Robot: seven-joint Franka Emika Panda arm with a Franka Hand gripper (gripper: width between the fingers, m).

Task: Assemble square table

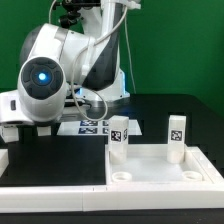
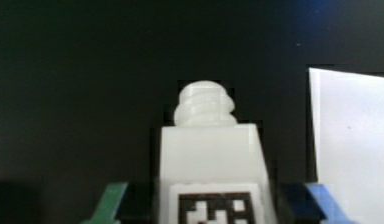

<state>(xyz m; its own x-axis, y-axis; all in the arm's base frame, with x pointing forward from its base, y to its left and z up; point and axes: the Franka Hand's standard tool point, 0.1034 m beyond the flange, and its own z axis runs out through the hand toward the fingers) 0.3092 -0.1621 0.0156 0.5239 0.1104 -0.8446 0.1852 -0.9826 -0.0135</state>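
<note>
Where the arm (image 1: 60, 60) reaches down at the exterior view's left, the square tabletop (image 1: 160, 178) lies hollow face up on the black surface (image 1: 60, 165) at the right, with one leg (image 1: 119, 135) and a second leg (image 1: 177, 132) upright on it. In the wrist view, the fingers (image 2: 114, 205) are closed on a third leg (image 2: 210, 150), which carries a tag.

Exterior view: off-arm cam, set low, near table (image 1: 160, 108) height, facing across it to the arm (image 1: 60, 65) and green backdrop (image 1: 180, 50). Slab (image 1: 160, 180) close in foreground on the exterior view's right, arm on the exterior view's left. Wrist view: cam on the wrist, looks out between the fingers (image 2: 114, 203), very near a leg (image 2: 210, 150), tight crop. Shared for sure: black table and that leg. That leg shows in the exterior view.
</note>
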